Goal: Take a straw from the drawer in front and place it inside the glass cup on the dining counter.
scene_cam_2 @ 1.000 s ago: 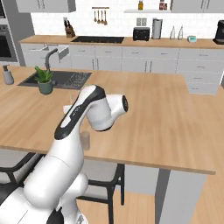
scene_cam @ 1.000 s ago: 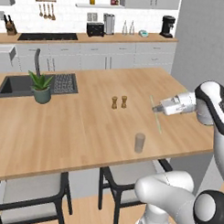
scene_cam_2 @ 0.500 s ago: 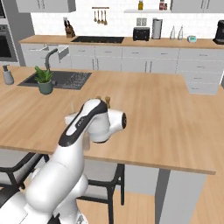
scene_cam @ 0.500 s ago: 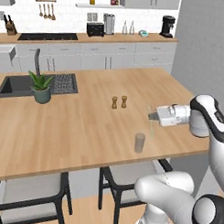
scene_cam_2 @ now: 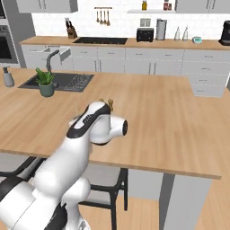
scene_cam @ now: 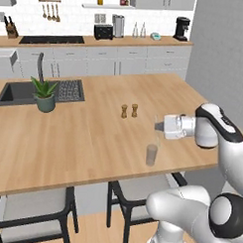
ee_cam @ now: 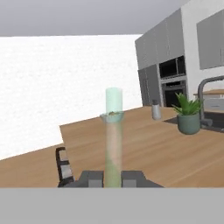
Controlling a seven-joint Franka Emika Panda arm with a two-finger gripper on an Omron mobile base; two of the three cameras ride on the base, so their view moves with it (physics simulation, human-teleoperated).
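Claw point(scene_cam: 157, 126) lowered — one straw point(scene_cam: 155, 129); one cup point(scene_cam: 151, 155)

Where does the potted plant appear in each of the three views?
Left base view: potted plant at the left, on the dining counter, beside the sink.
Right base view: upper left, again beside the sink.
Hand view: right side, on the counter.
Shared landmark: the faucet next to the plant.

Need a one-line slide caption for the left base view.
Gripper holds the straw above the glass cup on the dining counter.
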